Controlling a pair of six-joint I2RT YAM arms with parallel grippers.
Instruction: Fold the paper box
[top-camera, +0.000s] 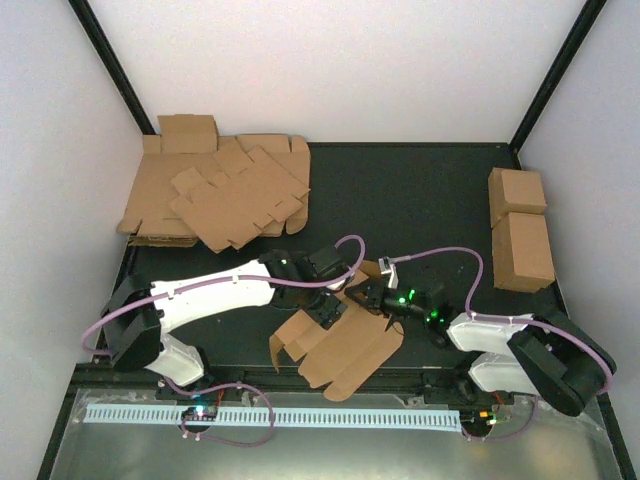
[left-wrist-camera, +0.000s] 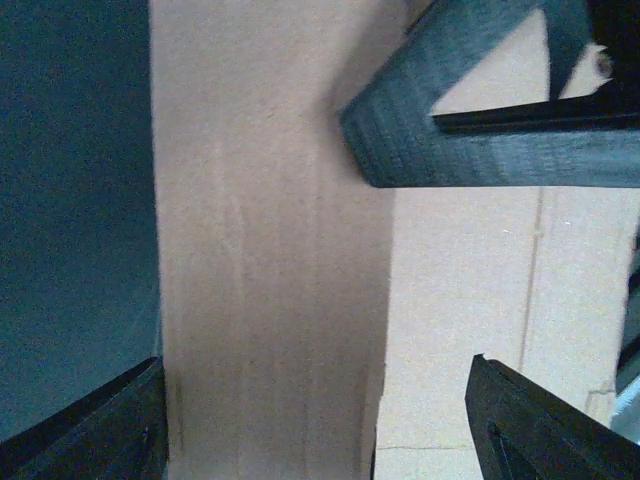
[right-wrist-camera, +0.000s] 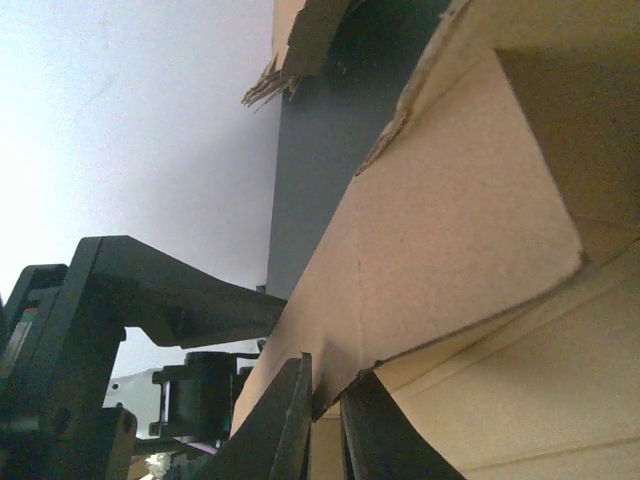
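The paper box (top-camera: 345, 348) is a brown die-cut sheet lying near the table's front, partly folded, with one flap raised at its far end. My left gripper (top-camera: 323, 312) hovers over its left part. In the left wrist view it (left-wrist-camera: 318, 400) is open, its fingers (left-wrist-camera: 110, 430) standing wide on either side of a cardboard panel (left-wrist-camera: 270, 250). My right gripper (top-camera: 363, 297) is at the raised flap. In the right wrist view it (right-wrist-camera: 326, 392) is shut on that flap's (right-wrist-camera: 440, 230) edge. The right finger also shows in the left wrist view (left-wrist-camera: 470, 130).
A heap of overlapping cardboard sheets (top-camera: 220, 190) lies at the back left. Two brown cardboard cuboids (top-camera: 520, 230) stand at the right edge. A white slotted strip (top-camera: 300, 415) runs along the front ledge by the arm bases.
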